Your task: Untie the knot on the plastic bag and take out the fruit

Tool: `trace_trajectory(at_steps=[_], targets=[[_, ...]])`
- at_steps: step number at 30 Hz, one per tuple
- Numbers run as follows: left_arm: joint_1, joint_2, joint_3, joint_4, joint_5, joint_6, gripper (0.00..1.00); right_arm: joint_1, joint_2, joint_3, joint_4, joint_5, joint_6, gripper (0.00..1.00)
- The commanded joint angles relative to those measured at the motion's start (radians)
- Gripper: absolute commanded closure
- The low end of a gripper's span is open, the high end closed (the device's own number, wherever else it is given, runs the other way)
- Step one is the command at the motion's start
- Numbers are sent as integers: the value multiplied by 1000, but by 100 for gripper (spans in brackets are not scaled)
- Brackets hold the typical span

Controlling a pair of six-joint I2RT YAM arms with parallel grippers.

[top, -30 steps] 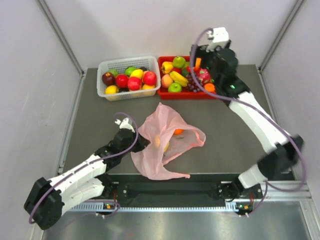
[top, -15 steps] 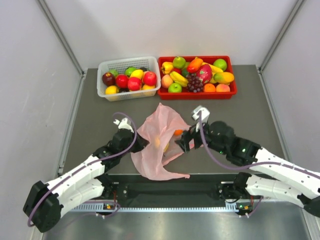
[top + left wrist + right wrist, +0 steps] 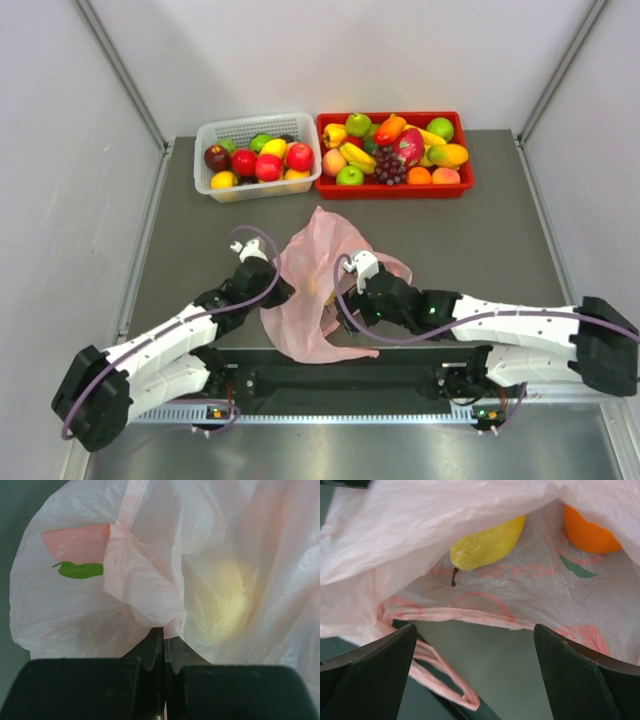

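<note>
the bag (image 3: 313, 255) is thin pink plastic, see-through and crinkled, with a soft sheen along its folds. inside, the pear (image 3: 487, 545) has a dull yellow skin with fine speckles; the orange (image 3: 587, 530) looks smooth. the left claw (image 3: 163, 652) and right claw (image 3: 475, 630) are matt black. the surface (image 3: 480, 240) is dark grey and matt. the basket (image 3: 260, 188) is white slotted plastic, the apple (image 3: 299, 155) in it glossy. the tray (image 3: 400, 190) is shiny red plastic. the left arm (image 3: 160, 345) and right arm (image 3: 520, 325) wear smooth white shells.
</note>
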Motion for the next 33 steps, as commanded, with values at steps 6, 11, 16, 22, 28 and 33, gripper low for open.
trace_trajectory(at_steps=[6,11,16,22,28,33], targets=[[0,48,1,72,-16,24,100,20,180,52,188,133,1,0],[0,86,-10,115,-4,26,100,21,301,99,260,98,-6,0],[-2,116,-11,164,14,29,100,20,393,154,315,102,5,0],[-2,120,-16,180,22,38,100,0,511,267,268,226,31,0],[0,110,-25,186,23,43,100,-58,611,296,313,171,50,0],[-2,103,-36,192,25,41,100,-95,634,258,372,147,74,7]])
